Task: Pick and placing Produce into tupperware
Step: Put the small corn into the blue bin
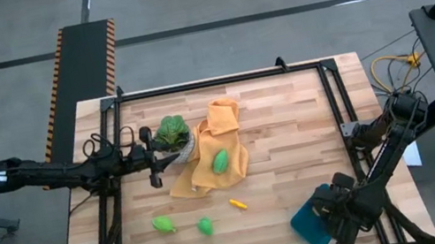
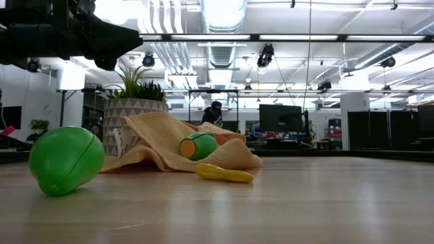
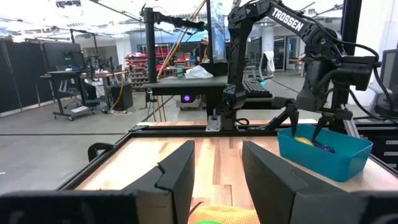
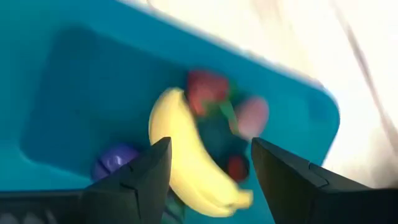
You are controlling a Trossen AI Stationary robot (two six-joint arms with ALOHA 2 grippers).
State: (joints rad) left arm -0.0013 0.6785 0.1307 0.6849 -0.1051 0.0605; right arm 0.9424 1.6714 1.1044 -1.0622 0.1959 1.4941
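Right gripper (image 1: 339,213) is hanging right over the tub (image 1: 310,224), fingers spread apart with nothing between them. The tub sits at the table's (image 1: 295,153) near right corner. Straight down past those fingers there's a banana (image 4: 186,165) lying in the tub, with a purple piece (image 4: 115,160) beside it and a few red bits (image 4: 208,90) on its other side. From across the table the tub (image 3: 323,149) shows something yellow and purple inside, with the right gripper (image 3: 308,118) poised just above it.

Heading away from the tub toward the middle of the table, first comes a little yellow-orange piece (image 1: 237,202) lying flat on the wood. A bit further from the tub are two green pieces, one (image 1: 205,226) closer and the other (image 1: 163,224) beyond it, both near the front edge. At table height the yellow piece (image 2: 224,173) lies in front of the cloth (image 2: 163,146), and a green ball (image 2: 66,160) sits off to the side.

Further again is the orange cloth (image 1: 217,144), rumpled, with a third green piece (image 1: 220,161) resting on top of it. The plant (image 1: 172,133) in its pot touches the cloth's far side from the tub.

Farthest from the tub, the left gripper (image 1: 150,156) waits just beside the plant, fingers open and empty.
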